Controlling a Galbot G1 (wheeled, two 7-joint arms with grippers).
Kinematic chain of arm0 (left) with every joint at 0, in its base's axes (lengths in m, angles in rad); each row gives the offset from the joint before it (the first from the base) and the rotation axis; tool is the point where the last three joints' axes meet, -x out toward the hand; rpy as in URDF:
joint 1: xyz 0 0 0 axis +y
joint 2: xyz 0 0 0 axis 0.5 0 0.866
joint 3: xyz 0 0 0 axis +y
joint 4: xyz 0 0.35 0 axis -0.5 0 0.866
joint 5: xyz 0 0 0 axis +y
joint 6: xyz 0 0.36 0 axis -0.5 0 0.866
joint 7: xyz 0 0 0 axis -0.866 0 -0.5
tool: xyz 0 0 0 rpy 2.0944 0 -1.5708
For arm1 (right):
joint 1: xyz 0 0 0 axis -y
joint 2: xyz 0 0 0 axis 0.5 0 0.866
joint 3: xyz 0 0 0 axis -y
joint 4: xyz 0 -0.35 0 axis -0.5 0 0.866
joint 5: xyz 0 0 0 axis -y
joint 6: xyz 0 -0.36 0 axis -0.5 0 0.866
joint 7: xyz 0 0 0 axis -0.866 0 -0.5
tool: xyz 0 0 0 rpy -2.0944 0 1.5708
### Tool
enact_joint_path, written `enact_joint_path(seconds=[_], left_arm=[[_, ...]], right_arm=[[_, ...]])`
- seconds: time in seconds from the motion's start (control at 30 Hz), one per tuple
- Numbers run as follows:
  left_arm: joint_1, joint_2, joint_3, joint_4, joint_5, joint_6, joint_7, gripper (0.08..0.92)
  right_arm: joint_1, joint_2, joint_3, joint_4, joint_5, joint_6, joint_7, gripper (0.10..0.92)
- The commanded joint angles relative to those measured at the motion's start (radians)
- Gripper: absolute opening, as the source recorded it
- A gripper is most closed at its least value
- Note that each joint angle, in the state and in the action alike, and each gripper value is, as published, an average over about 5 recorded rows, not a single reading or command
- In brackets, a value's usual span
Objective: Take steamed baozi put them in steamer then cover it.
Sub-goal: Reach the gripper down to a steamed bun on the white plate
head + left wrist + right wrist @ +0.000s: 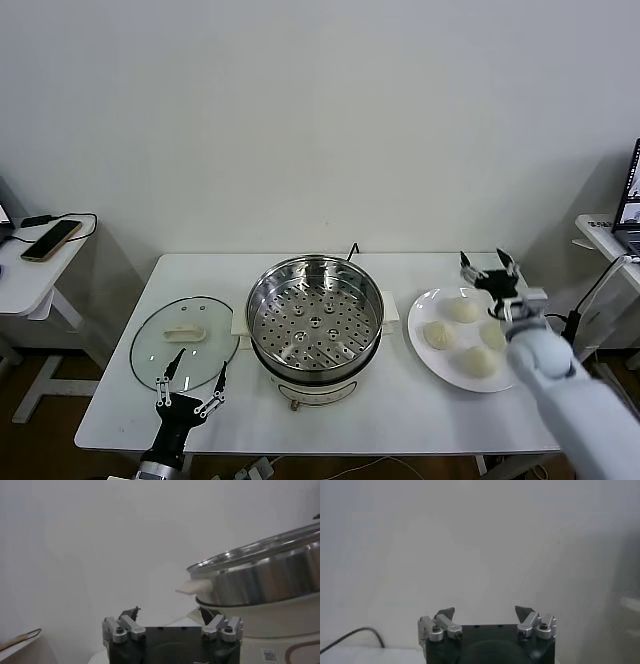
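Four off-white baozi lie on a white plate (pixel 432 354) at the right; one is nearest the back (pixel 462 310), one at the left (pixel 439 335), one at the front (pixel 478 361). The shiny steamer (pixel 314 316) stands empty at the table's middle; its rim shows in the left wrist view (pixel 260 575). The glass cover (pixel 184 342) with its cream handle lies flat at the left. My right gripper (pixel 490 266) is open and empty, above the plate's far edge; it also shows in its wrist view (pixel 485 612). My left gripper (pixel 196 372) is open and empty at the cover's near edge, also in its wrist view (pixel 167 612).
A side table with a phone (pixel 50 240) stands at the far left. A laptop (pixel 630 205) sits on a shelf at the far right. A black cable (pixel 353 250) rises behind the steamer. The white table's front edge (pixel 300 450) is near my left arm.
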Motion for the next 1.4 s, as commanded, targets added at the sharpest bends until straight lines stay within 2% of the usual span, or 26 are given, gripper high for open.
enact_joint_path(seconds=[0.03, 0.17, 0.3, 0.53, 0.83, 1.4], left_arm=[[0.000, 0.000, 0.001, -0.003, 0.001, 0.002, -0.001, 0.823], [-0.003, -0.001, -0.001, -0.003, 0.001, 0.007, -0.002, 0.823], [-0.004, -0.004, -0.004, -0.005, 0.001, 0.013, -0.004, 0.823], [-0.003, -0.008, -0.013, -0.005, 0.001, 0.018, -0.006, 0.823], [0.002, -0.010, -0.019, 0.000, 0.001, 0.015, -0.009, 0.823], [0.005, -0.016, -0.015, 0.005, 0.004, 0.011, -0.014, 0.823]], right_arm=[[0.517, -0.111, -0.441, -0.389, -0.248, 0.020, -0.792, 0.823], [0.610, -0.040, -0.490, -0.513, -0.476, 0.066, -0.999, 0.823], [0.667, 0.053, -0.504, -0.594, -0.700, 0.102, -1.112, 0.823], [0.701, 0.209, -0.503, -0.716, -0.945, 0.158, -1.151, 0.823], [0.688, 0.310, -0.513, -0.799, -1.046, 0.191, -1.088, 0.823], [0.643, 0.330, -0.457, -0.849, -1.114, 0.227, -0.976, 0.823]])
